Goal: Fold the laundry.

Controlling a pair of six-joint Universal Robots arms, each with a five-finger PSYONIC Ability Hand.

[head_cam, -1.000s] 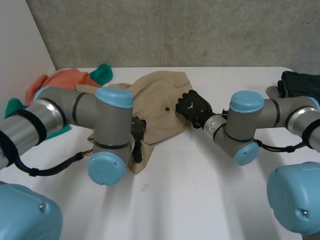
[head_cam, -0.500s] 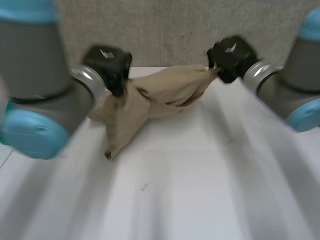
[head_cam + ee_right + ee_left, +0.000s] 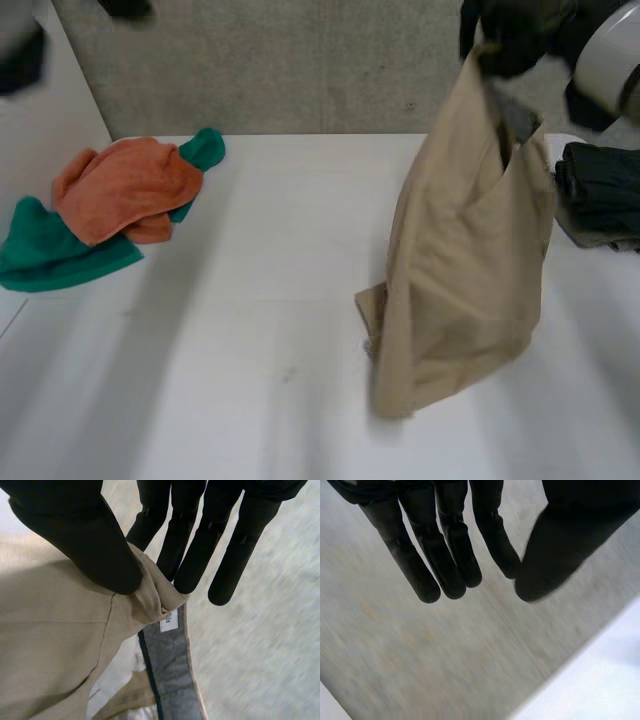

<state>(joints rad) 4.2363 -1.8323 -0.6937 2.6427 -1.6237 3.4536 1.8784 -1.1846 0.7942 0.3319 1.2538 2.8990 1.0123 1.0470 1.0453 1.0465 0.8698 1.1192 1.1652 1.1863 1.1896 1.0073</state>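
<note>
— Starting at the right hand [image 3: 90, 535]: gripping anything?
— Gripping, yes. Pinching a bunched fold of the beige garment [image 3: 55, 645] between the thumb and straight fingers [image 3: 192, 550], just beside a small white label [image 3: 168, 621] and a strip of grey lining [image 3: 167, 680].
— And holding it where?
— Holding it high over the right half of the white bench [image 3: 250, 400], in front of the grey wall [image 3: 300, 70]. Hanging down from that pinch, widening toward the lower end and folding a little at the near-left corner. Reaching down to the bench, but failing to tell touching from just clearing.
— Moving on to the left hand [image 3: 560, 545]: closing on something?
— Not on anything. Nearly shut, holding the fingers [image 3: 420, 570] side by side and the thumb tip against the index fingertip, gripping nothing, facing the wall.
— Looking farther out, then?
— Seeing an orange cloth [image 3: 125, 185] lying over a green cloth [image 3: 50, 260] at the far left of the bench, well apart from the hanging garment. Seeing a dark garment [image 3: 600, 180] lying at the right edge, just beyond the beige one, sitting on something greyish too hidden for naming.
</note>
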